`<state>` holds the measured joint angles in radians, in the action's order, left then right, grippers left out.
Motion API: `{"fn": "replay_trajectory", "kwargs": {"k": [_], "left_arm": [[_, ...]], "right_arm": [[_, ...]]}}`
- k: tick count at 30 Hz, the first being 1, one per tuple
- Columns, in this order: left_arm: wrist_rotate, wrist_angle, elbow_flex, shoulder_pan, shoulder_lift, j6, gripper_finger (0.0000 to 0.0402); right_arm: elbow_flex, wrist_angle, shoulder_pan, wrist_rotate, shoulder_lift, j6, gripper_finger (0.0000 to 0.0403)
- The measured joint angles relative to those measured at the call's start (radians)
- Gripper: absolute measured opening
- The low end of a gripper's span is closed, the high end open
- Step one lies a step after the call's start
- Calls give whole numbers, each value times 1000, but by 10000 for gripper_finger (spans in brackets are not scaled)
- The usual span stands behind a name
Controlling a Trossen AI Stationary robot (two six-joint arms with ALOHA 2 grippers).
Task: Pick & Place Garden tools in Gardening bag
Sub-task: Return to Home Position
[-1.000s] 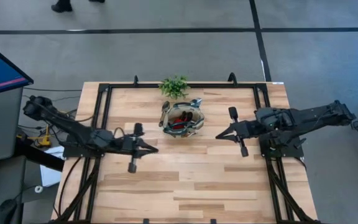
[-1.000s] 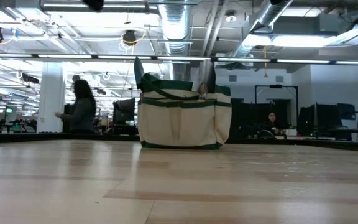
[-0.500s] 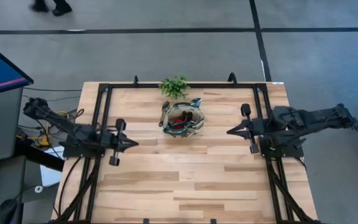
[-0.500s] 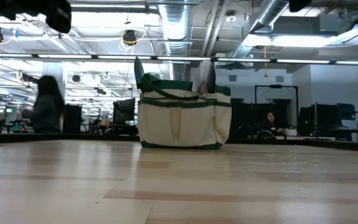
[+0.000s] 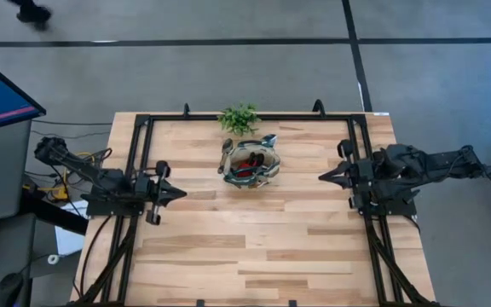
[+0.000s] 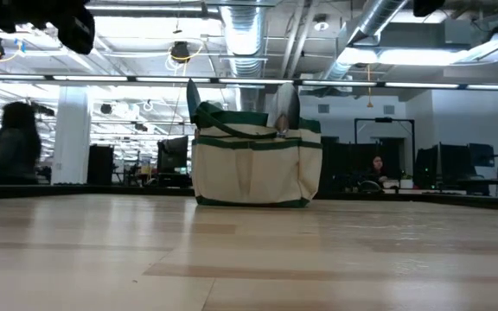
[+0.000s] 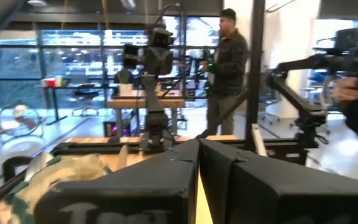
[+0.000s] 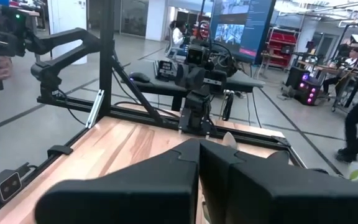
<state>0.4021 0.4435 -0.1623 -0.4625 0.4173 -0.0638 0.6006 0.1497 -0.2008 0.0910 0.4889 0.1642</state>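
The small tan fabric tote with dark green trim stands upright on the light wooden table, just beside a leafy green potted plant. A red-and-black item lies inside the tote's oval mouth. Silver metal trowel blades poke up past its rim on the side nearest the plant, and in the low view their tips rise above the tote's green loop handles.

The left gripper hangs well apart from the tote on its left, pointing toward it. Its two dark fingers are pressed together with nothing between them. The right gripper is well apart on the tote's right, also aimed at it, with its fingers closed tight and empty.
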Motion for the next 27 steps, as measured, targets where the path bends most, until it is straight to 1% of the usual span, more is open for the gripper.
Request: {"fn": "replay_trajectory", "kwargs": {"k": [3, 5, 7, 10, 12, 14, 17, 20, 24, 27], "left_arm": [[76, -2, -12, 26, 21, 39, 1], [88, -1, -33, 64, 46, 43, 1], [41, -2, -59, 113, 75, 41, 1], [-78, -11, -100, 206, 119, 12, 1], [-157, -36, -121, 274, 126, -15, 1], [-194, -41, -138, 339, 122, -6, 1], [-248, -77, -143, 416, 78, 4, 1], [-314, -156, -143, 455, -3, 54, 1], [-321, -288, -144, 463, -119, 96, 1], [-320, -303, -144, 462, -189, 92, 1]], "right_arm": [[0, 0, 0, 0, 1, 0, 0], [0, 0, 0, 0, 1, 0, 0], [0, 0, 0, 0, 1, 1, 0], [0, 5, 0, -2, -6, 13, 0], [0, 12, 0, -5, -15, 23, 0], [0, 24, 0, -7, -32, 29, 0], [0, 42, 0, -8, -56, 29, 0], [0, 58, 0, -8, -77, 29, 0], [0, 74, 0, -12, -114, 29, 0], [0, 91, 0, -12, -154, 29, 0]]}}
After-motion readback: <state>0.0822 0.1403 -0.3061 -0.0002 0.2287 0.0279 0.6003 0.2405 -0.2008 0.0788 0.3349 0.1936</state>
